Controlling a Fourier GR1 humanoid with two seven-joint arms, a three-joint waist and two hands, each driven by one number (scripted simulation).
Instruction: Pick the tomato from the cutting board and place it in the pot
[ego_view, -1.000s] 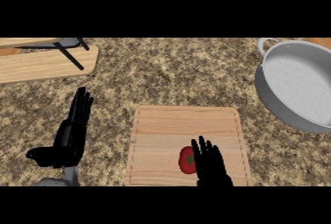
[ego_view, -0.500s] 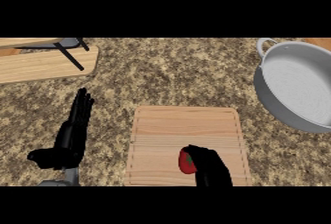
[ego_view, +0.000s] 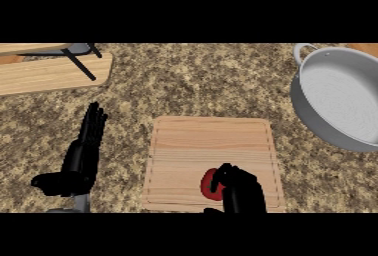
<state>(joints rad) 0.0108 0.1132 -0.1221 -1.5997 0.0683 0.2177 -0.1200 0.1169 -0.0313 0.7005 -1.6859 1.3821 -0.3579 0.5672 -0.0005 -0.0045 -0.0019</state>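
A red tomato (ego_view: 208, 184) lies on the wooden cutting board (ego_view: 210, 143), near the board's front edge. My right hand (ego_view: 241, 188) has its fingers curled round the tomato from the right and hides most of it. The grey pot (ego_view: 341, 95) stands at the far right of the counter, well away from the board and with nothing visible inside. At the left, my left hand (ego_view: 83, 155) rests open above the counter, fingers pointing away.
A two-tier wooden rack (ego_view: 44, 75) with black legs sits at the back left. The speckled countertop (ego_view: 199, 80) stretches between the cutting board and the pot.
My right hand's fingers have curled from straight over the tomato to wrapped round it. The left hand has stayed in place.
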